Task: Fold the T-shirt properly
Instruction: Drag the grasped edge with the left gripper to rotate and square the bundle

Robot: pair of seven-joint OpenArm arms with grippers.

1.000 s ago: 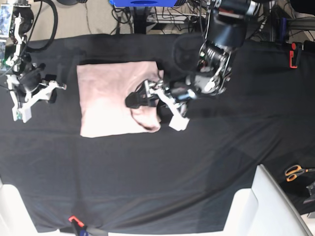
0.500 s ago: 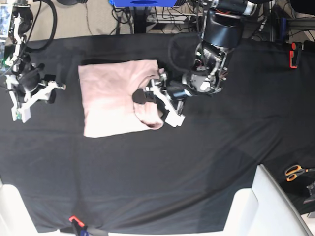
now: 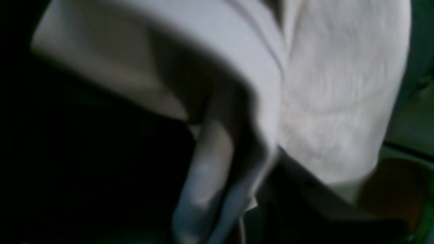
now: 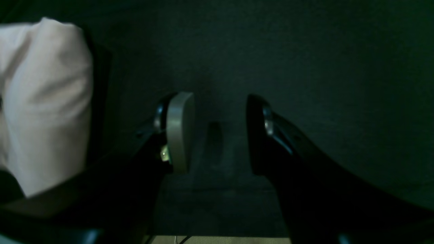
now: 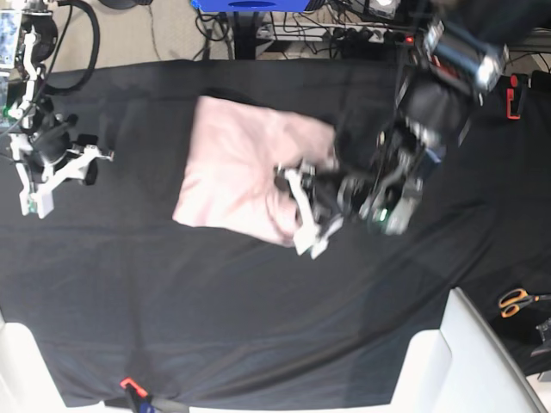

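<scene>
softly creased pink t-shirt (image 5: 237,168) (folded slab) pinched in left jaws; right jaws spread.

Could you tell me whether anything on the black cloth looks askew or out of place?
Yes: the pale pink cotton T-shirt lies skewed, its folded edges slanted to the cloth's edges, rumpled near the left gripper, which is pinching its edge. The right gripper rests apart, open.

The T-shirt (image 5: 241,176) is soft, matt pale pink cloth, finely ribbed and lightly creased in the left wrist view. A matt black cloth (image 5: 215,310) with a slightly fuzzy weave covers the tabletop. The right tool (image 4: 217,134) has one smooth pale plastic finger (image 4: 179,132) and one dark, faintly glossy finger (image 4: 259,135).
</scene>
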